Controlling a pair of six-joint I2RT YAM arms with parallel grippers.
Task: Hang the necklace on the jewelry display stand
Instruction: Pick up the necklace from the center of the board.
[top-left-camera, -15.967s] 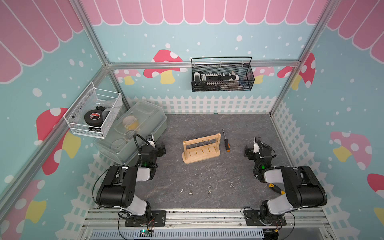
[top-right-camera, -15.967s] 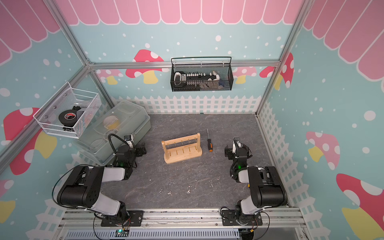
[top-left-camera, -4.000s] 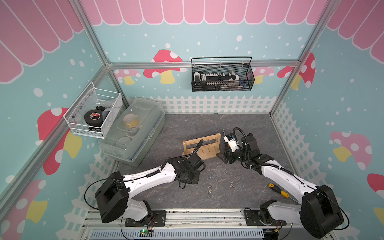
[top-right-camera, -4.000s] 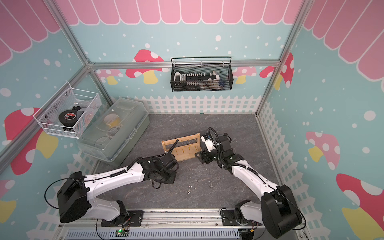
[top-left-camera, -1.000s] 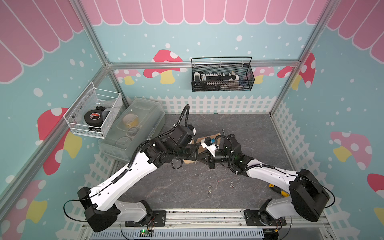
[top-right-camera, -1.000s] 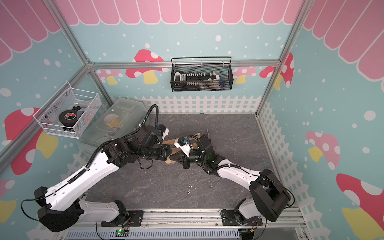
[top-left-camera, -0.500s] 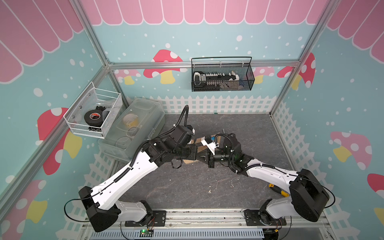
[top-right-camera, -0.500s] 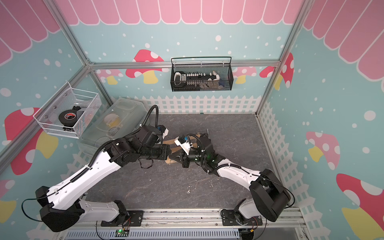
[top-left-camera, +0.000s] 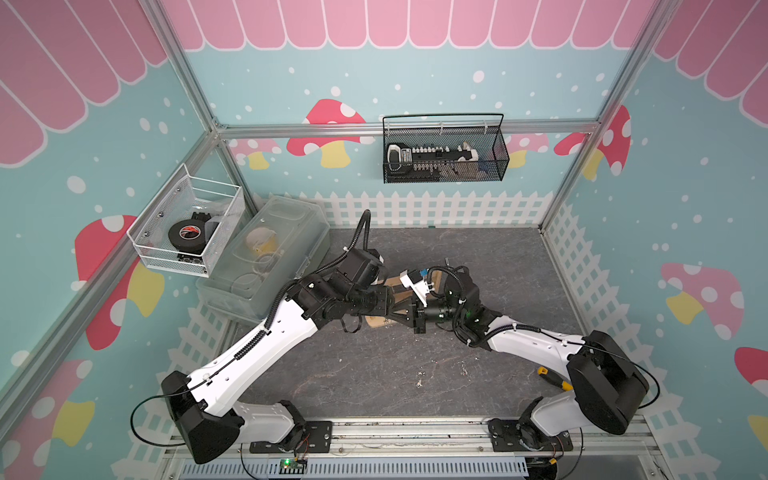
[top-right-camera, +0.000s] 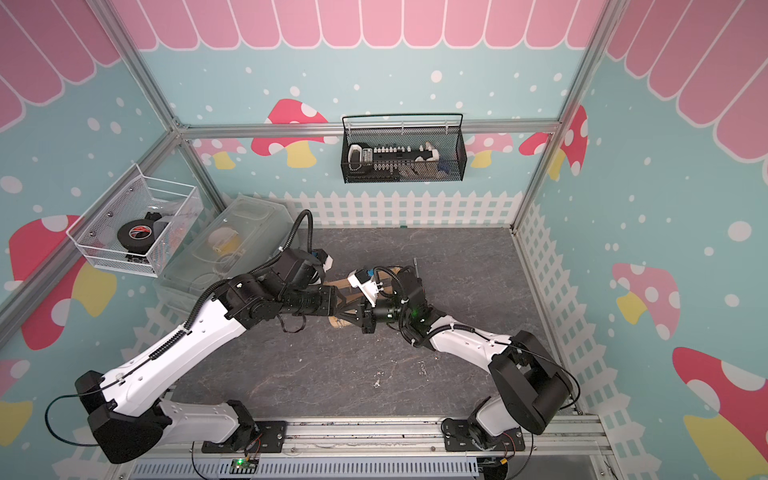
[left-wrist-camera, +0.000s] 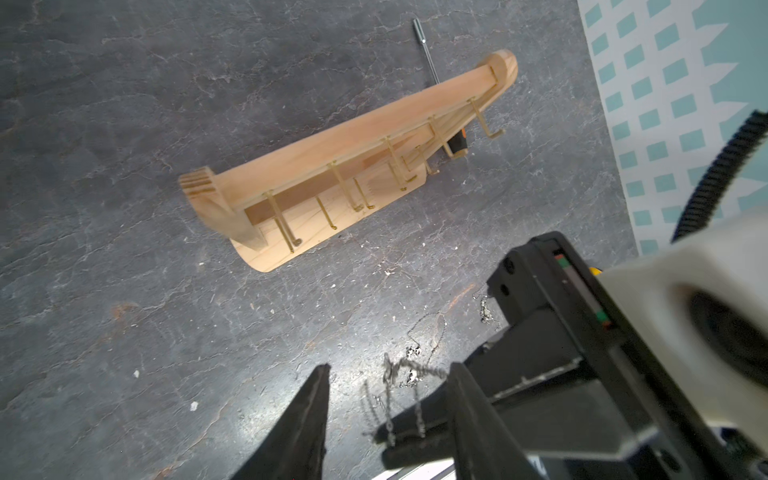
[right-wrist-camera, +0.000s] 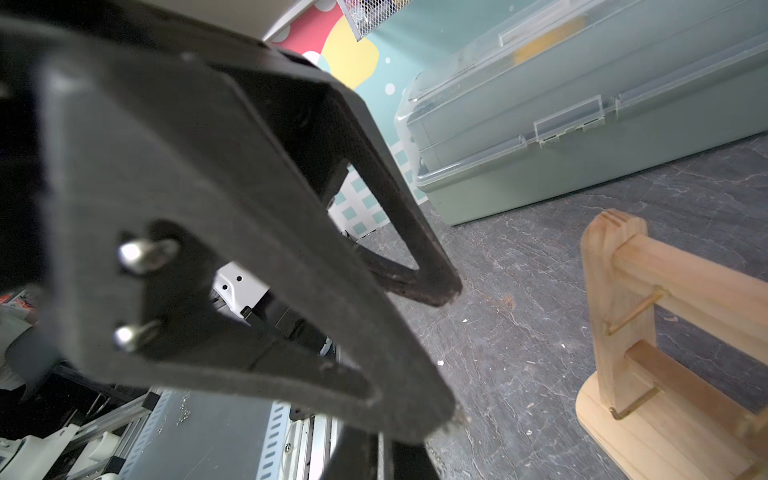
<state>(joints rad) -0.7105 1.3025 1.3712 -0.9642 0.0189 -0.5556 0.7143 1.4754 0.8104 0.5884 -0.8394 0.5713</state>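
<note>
Silver necklace (left-wrist-camera: 411, 365) hangs in the air from the clenched right gripper (left-wrist-camera: 386, 436), near the jewelry display stand (left-wrist-camera: 332, 166).
Your left gripper (left-wrist-camera: 388, 370) stands released around it; you should carry a loose loop over one gold peg (left-wrist-camera: 357, 195), slowly.

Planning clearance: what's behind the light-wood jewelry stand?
An orange-handled screwdriver lies behind the light-wood jewelry display stand: its metal shaft and handle end show; the crossbar covers its middle.
</note>
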